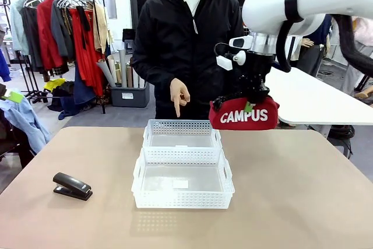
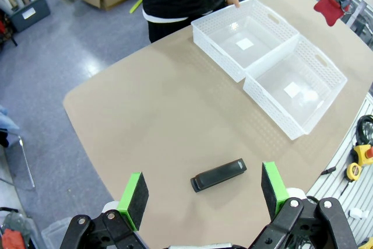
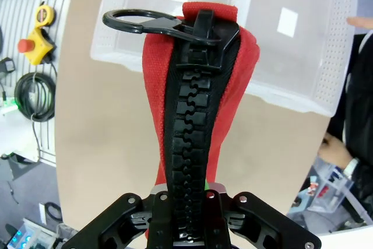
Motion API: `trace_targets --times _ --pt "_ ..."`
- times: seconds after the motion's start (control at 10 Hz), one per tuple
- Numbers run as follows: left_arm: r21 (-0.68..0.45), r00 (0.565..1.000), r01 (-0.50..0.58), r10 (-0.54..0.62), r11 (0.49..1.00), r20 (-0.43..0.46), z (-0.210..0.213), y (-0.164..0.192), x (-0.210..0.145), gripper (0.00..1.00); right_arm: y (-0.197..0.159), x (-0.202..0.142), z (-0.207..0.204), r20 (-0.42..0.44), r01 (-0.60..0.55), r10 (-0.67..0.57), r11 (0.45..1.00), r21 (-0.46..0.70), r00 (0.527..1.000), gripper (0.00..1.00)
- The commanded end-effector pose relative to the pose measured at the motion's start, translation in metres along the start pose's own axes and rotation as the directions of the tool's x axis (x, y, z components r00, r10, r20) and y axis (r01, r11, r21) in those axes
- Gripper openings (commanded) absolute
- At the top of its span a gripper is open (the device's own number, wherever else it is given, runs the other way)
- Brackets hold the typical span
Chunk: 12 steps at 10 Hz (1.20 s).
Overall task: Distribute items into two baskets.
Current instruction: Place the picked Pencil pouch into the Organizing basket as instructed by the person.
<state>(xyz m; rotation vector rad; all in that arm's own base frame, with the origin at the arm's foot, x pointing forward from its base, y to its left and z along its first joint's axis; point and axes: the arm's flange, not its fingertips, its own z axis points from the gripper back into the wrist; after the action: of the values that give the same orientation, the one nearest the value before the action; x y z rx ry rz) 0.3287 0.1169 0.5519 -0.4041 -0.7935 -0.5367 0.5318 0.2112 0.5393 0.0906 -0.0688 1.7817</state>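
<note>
Red "CAMPUS" pouch (image 1: 243,115) being gripped in the air by the right gripper (image 1: 249,107).
The pouch is being clenched at its black zipper edge, up to the right of the far basket (image 1: 182,127). Its long axis is running left to right, with the white "CAMPUS" lettering upright and facing near. The black stapler (image 1: 72,186) is lying lengthwise at the table's (image 1: 303,190) near left, under the released left gripper (image 2: 204,193). The far basket is being pointed at by the person's hand (image 1: 179,95).

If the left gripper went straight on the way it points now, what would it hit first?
The left gripper, jaws open, would most likely meet the black stapler on the table; depth is unclear.
</note>
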Motion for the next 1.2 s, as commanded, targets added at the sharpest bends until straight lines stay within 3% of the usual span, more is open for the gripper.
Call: trace_targets --times 0.0,0.6,1.1 --pt "-0.018 1.000 0.010 -0.010 1.000 0.015 -0.001 0.001 0.000 1.00 -0.025 0.020 0.000 -0.032 0.012 -0.012 1.000 0.022 0.999 0.00" --pt "-0.018 1.000 0.010 -0.010 1.000 0.015 -0.001 0.001 0.000 1.00 -0.076 0.083 -0.034 -0.056 0.003 -0.002 1.000 0.030 0.998 0.00" --pt "-0.018 1.000 0.010 -0.010 1.000 0.015 -0.001 0.001 0.000 1.00 -0.108 0.110 -0.060 -0.070 0.043 -0.043 0.999 -0.009 0.997 0.00"
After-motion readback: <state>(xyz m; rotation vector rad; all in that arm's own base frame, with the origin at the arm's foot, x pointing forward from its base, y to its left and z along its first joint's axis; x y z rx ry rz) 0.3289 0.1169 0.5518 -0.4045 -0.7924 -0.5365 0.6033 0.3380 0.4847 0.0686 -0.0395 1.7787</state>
